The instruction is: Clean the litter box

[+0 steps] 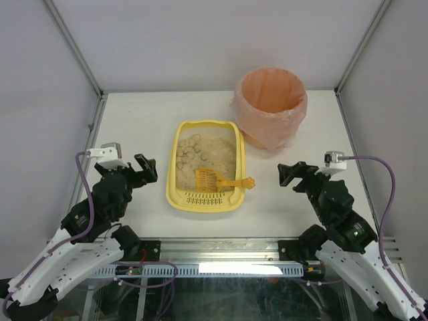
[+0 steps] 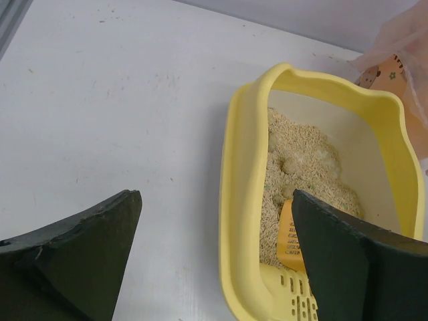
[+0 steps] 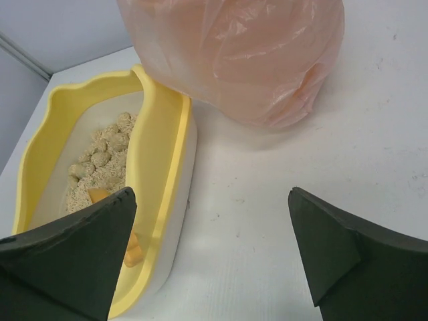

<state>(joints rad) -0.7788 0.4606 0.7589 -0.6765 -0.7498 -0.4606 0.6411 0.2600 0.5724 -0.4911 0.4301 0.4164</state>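
The pale-yellow litter box [image 1: 172,167] sits mid-table, its slotted grate [image 1: 204,198] at the near end and beige litter [image 1: 217,157] with several round clumps [image 1: 189,146] at the far end. A small orange slotted scoop [image 1: 208,178] lies in it, with its handle [image 1: 242,182] over the right rim. My left gripper [image 1: 146,169] is open and empty left of the box. My right gripper [image 1: 291,174] is open and empty to its right. The left wrist view shows the box rim [image 2: 237,200] and scoop [image 2: 289,241] between the open fingers. The right wrist view shows the box wall [image 3: 157,167].
A round bin lined with a pink-orange bag [image 1: 271,107] stands at the far right, close behind the box's right corner; it also shows in the right wrist view [image 3: 234,53]. Metal frame posts and white walls enclose the table.
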